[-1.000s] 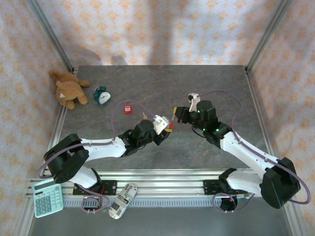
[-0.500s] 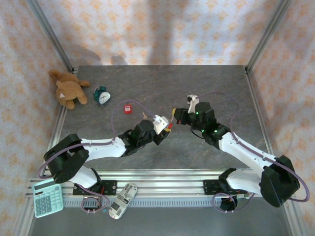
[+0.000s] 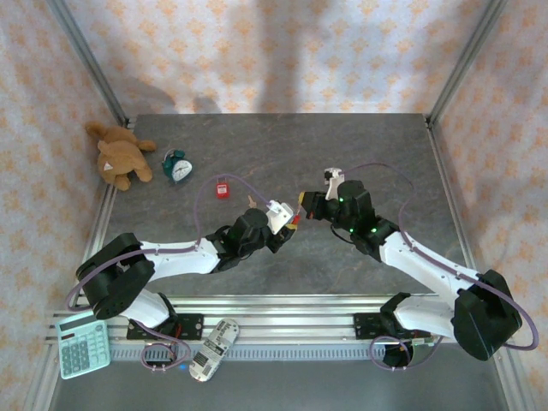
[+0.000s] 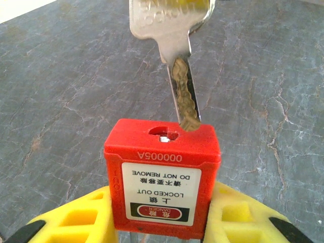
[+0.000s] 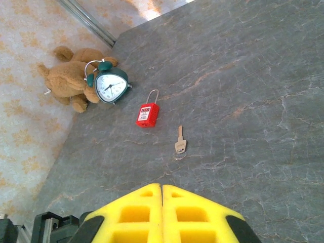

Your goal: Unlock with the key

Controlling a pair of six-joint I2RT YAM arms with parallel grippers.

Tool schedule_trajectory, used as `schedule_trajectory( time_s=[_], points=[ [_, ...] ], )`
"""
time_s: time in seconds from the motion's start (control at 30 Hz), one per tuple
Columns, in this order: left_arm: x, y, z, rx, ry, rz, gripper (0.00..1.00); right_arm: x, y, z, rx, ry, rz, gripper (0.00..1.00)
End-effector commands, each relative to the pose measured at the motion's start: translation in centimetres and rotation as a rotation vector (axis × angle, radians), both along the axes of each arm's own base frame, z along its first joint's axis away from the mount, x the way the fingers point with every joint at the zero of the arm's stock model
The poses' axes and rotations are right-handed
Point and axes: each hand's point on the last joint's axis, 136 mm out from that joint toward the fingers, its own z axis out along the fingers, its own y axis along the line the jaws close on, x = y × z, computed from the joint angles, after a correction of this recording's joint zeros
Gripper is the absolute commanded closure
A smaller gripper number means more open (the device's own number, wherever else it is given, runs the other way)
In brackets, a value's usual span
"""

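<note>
Left gripper (image 4: 162,223) clamps the red padlock (image 4: 162,172) between its yellow fingers (image 4: 81,223); right gripper (image 5: 162,195), closed on the key (image 4: 177,76), holds its tip just beside the keyhole (image 4: 164,134)

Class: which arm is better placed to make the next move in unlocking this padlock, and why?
Right, probably: the right gripper holds the key, tip beside the keyhole, ready to insert; the left gripper just grips the red padlock.

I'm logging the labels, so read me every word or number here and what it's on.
"DANGER", "LOCKED OUT", "DO NOT REMOVE", "000005A", "危险", "上锁", "请不要移除": held red padlock, upside down.
"LOCK", then cropped: key above it.
Unreadable: alarm clock numerals, calculator, remote control, table padlock label.
</note>
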Motion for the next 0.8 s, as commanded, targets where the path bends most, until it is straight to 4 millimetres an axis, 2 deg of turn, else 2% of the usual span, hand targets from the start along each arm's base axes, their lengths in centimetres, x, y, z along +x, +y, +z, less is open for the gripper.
schedule_trajectory(
  time_s=[0.0,0.77],
  points=[
    [0.34,-0.98,2.33,-0.059,-0.032,-0.002,0.68,0.23,-0.09,-0.41,-0.007,-0.018,-0.023,1.00],
    [0.63,-1.52,2.15,-0.079,-0.008,0.007,0.70,0.99,-0.57,-0.22,0.000,-0.025,-0.088,1.00]
  ],
)
